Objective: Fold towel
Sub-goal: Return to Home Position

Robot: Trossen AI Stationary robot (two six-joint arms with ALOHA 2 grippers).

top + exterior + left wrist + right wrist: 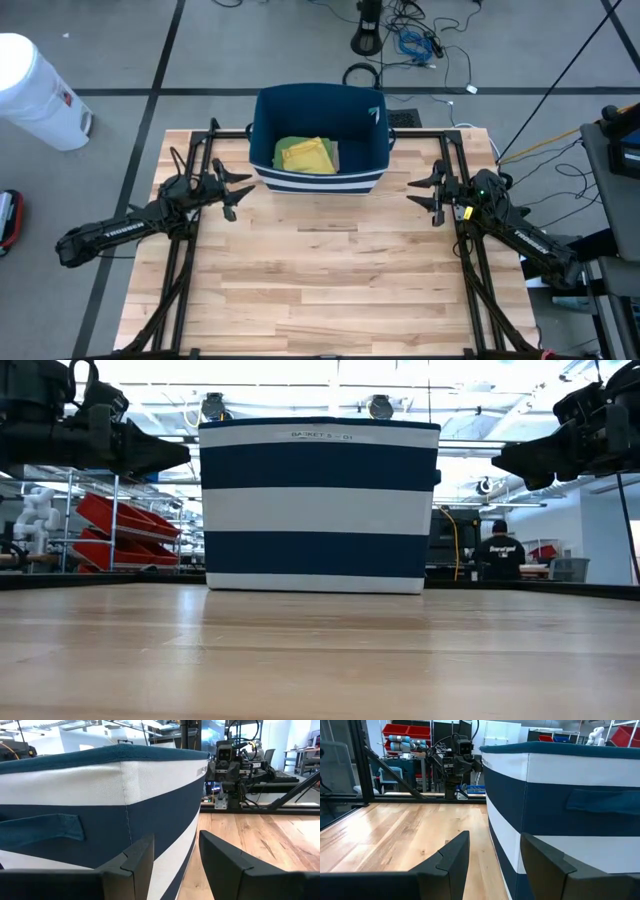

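Folded towels, yellow on top of green, lie stacked on the bottom of a navy-and-white striped fabric basket [318, 180] at the table's far middle. The towels show only in the high view; the basket's walls hide them elsewhere. My left gripper [240, 189] hovers open just left of the basket, above the table, its fingers pointing at the basket's near left corner [125, 785]. My right gripper [425, 194] hovers open just right of the basket, pointing at its right wall [560, 800]. Neither touches anything.
The basket [318, 505] stands on the wooden table [320, 270], whose near half is bare wood. Black frame rails [190, 250] run along both sides under the arms. A white bin [35, 90] stands on the floor beyond the far left corner. A person [497, 550] shows far behind.
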